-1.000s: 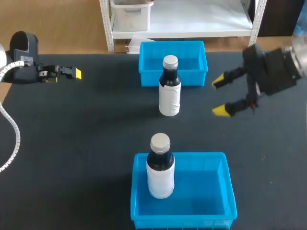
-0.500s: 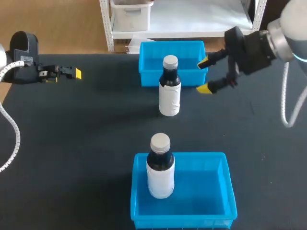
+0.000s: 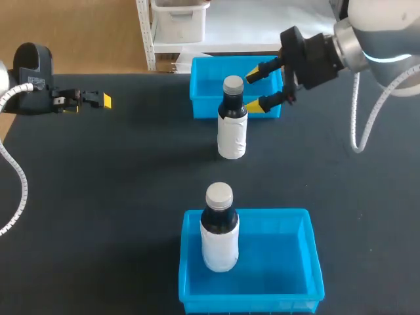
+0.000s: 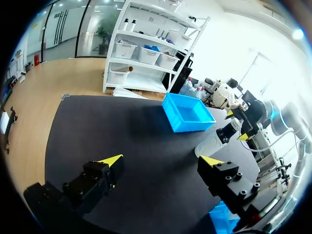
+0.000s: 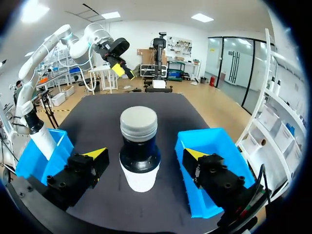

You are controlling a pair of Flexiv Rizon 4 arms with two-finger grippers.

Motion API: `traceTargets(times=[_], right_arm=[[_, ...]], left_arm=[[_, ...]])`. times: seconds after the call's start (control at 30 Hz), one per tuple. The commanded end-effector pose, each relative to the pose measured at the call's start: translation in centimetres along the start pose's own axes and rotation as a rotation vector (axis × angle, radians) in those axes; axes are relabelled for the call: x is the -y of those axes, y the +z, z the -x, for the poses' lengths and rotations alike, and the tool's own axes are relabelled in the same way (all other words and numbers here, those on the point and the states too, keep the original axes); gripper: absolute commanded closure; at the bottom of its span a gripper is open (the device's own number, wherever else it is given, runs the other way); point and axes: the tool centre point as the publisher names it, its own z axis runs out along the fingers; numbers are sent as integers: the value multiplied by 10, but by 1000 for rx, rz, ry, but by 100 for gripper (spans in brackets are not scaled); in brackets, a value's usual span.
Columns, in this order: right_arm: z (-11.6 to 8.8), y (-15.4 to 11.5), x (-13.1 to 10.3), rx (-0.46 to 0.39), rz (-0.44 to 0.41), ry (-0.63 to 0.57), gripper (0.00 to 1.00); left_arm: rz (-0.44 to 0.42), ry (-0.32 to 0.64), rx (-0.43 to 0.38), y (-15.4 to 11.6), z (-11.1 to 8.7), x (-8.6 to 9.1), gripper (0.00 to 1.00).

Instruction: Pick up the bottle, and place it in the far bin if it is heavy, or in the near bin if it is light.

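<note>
**Head view.** Bottle [image 3: 231, 131] stands upright on the dark desk [image 3: 98, 197], between two blue bins. It has a dark body, a grey screw cap and a white label wrapped round the lower body. Any print on the label is too small to read. Far bin [image 3: 203, 65] sits just behind the bottle; near bin [image 3: 282, 256] is well in front of it. Second bottle [image 3: 218, 233], with the same cap and white label, stands upright in the near bin. Right arm [image 3: 367, 36] comes in beside the bottle at cap height. Right jaws are open, with the yellow tips [image 3: 256, 107] just beside the bottle's neck, apart from it, over the far bin. Left arm [image 3: 33, 82] is well off to the bottle's other side.

**Left wrist view.** Left jaws are open wide, with only bare desk between the yellow tips [image 4: 113, 160]. Bottle [image 4: 209, 147] is well ahead. Right arm [image 4: 253, 114] is just beyond it and the far bin [image 4: 190, 113] is near it.

**Right wrist view.** Bottle [image 5: 140, 151] stands upright, centred between the two open fingers [image 5: 92, 158], with a gap on each side. Its cap, dark shoulder and the upper label show, and the label looks blank there. Near bin [image 5: 48, 161] with the second bottle [image 5: 41, 136] lies to one side of the bottle, and the far bin [image 5: 214, 146] to the other. Left arm [image 5: 73, 44] is well beyond the bottle.
</note>
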Motion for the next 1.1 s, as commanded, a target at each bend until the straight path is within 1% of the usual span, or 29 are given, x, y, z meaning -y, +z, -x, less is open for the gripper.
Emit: traceTargets(times=[0.03,0.47,1.03,1.1], right_arm=[[3,8,3,7,33,1,0],[10,26,-5,25,47,25,0],[10,37,-5,46,66,44,0],[10,37,-5,49,69,44,13]], left_arm=[[0,0,0,0,0,0,0],[0,0,0,0,0,0,0],[0,0,0,0,0,0,0],[0,0,0,0,0,0,0]])
